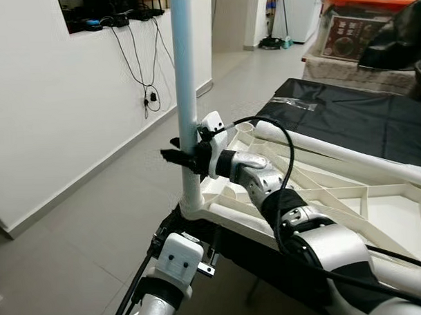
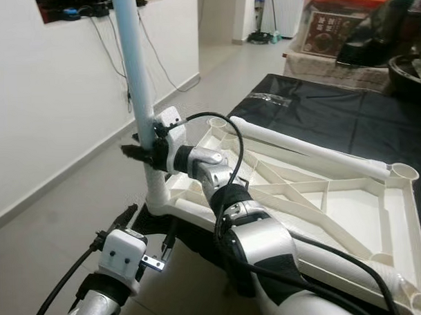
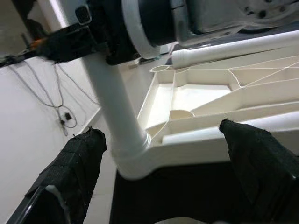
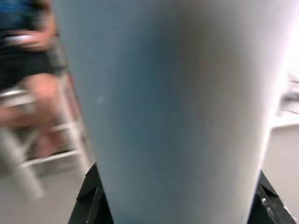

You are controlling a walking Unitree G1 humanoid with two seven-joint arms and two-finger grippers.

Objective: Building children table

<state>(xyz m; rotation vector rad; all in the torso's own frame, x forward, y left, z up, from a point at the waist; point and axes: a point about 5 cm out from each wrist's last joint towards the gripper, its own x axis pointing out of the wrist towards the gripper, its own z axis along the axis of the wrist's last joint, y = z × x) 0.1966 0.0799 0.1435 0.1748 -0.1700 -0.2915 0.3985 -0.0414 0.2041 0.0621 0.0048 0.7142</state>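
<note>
A white plastic children's tabletop (image 1: 378,214) lies upside down on a black-covered surface, its ribbed underside up. A pale blue table leg (image 1: 185,96) stands upright in the near-left corner socket (image 1: 192,199). My right gripper (image 1: 186,157) is shut on this leg a little above the socket; in the right wrist view the leg (image 4: 173,107) is pressed close between the black fingers (image 4: 88,200). My left gripper (image 3: 159,177) is open, held low beneath that corner, its fingers (image 3: 70,172) short of the socket (image 3: 133,161). A second white leg (image 2: 314,150) lies across the tabletop.
A white wall (image 1: 57,121) with dangling cables (image 1: 149,90) runs along the left over grey tiled floor (image 1: 76,259). A black cloth (image 1: 361,121) covers the surface behind the tabletop. Boxes and an orange-lidded bin (image 1: 361,21) stand at the back right. A seated person (image 4: 32,84) is blurred behind.
</note>
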